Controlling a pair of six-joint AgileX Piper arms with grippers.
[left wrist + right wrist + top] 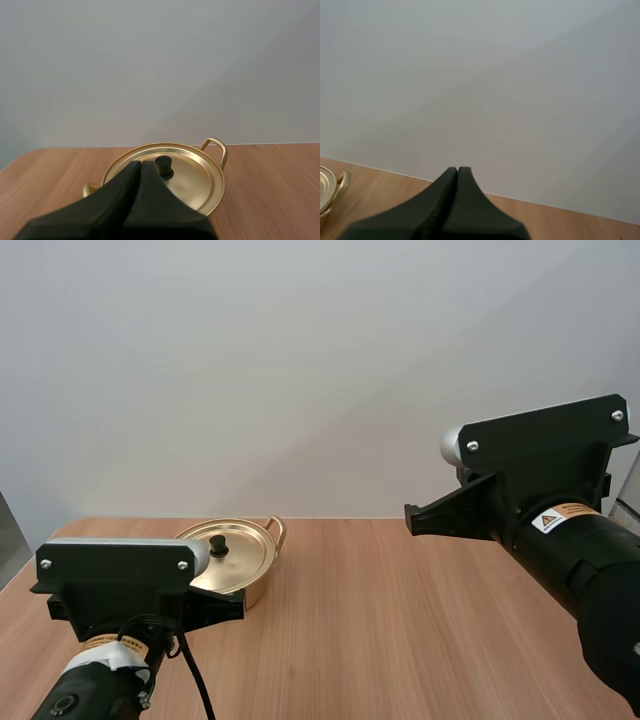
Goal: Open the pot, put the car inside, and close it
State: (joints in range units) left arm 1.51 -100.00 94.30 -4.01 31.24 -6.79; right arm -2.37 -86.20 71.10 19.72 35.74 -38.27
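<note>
signs | my right arm (pixel 590 570), 3 o'clock of the table: white-and-orange sticker (pixel 556 516) with a black warning triangle, print too small to read | my left arm (pixel 95 680), 7 o'clock: orange-edged sticker (pixel 108 642), lettering unreadable | no brand or number legible

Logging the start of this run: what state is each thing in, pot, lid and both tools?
pot: closed, upright
lid: seated on the pot
left tool: shut, empty, close to the lid
right tool: shut, empty

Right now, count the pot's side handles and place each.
2. One handle stands at the pot's right rim; the other is at the opposite rim beside the left claw, partly hidden.
</note>
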